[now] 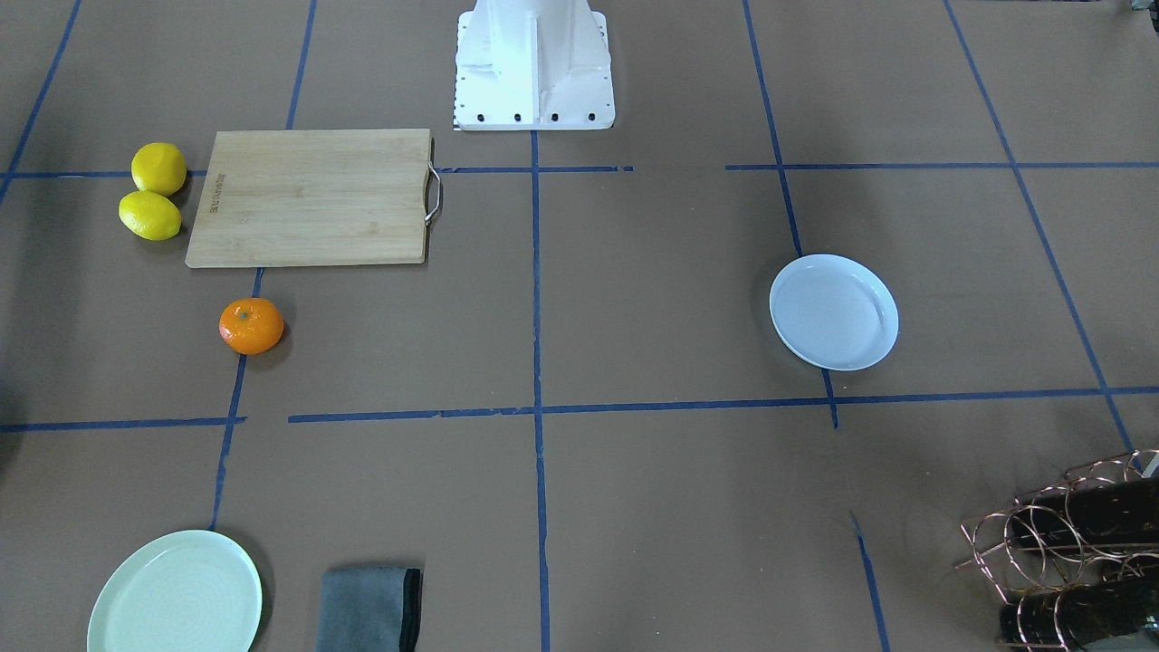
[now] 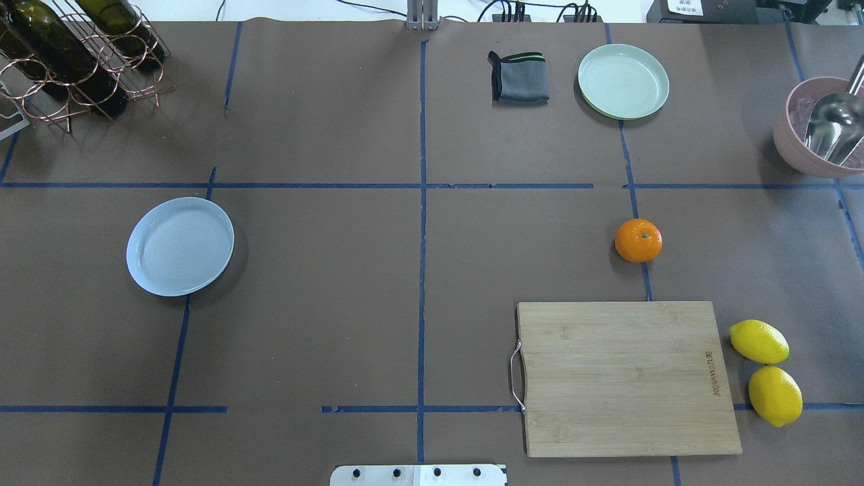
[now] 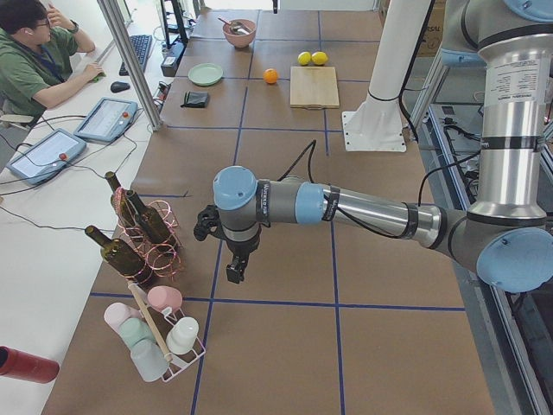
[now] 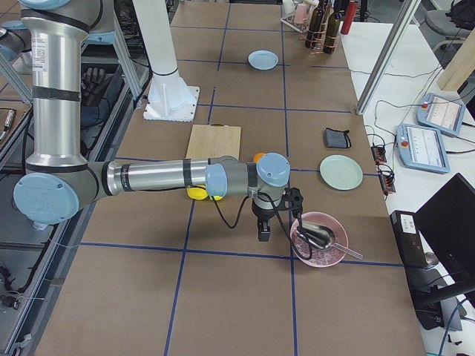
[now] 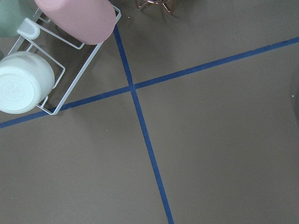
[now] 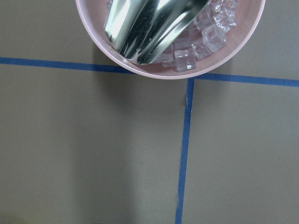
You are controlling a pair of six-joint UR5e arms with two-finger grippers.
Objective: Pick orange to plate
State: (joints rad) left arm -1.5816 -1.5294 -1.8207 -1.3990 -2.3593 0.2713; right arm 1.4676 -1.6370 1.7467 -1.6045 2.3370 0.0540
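Note:
The orange point(image 2: 638, 240) sits on the table's right half, just beyond the cutting board's far edge; it also shows in the front view point(image 1: 251, 326). On the left half lies the pale bluish-white plate point(image 2: 179, 246), bare inside, also seen across the table point(image 1: 833, 312). Neither gripper enters the overhead or front view. My left gripper point(image 3: 233, 268) hangs over the table's far left end beside the bottle rack. My right gripper point(image 4: 262, 231) hangs at the far right end next to the pink bowl. I cannot tell whether either is open or shut.
A wooden cutting board point(image 2: 624, 376) with two lemons point(image 2: 766, 371) beside it lies near the robot's base. At the back stand a mint-green plate point(image 2: 623, 81), a grey cloth point(image 2: 518, 77), a bottle rack point(image 2: 67, 54) and a pink bowl point(image 2: 820, 128) of ice with a scoop. A cup rack point(image 5: 56, 51) is by the left wrist.

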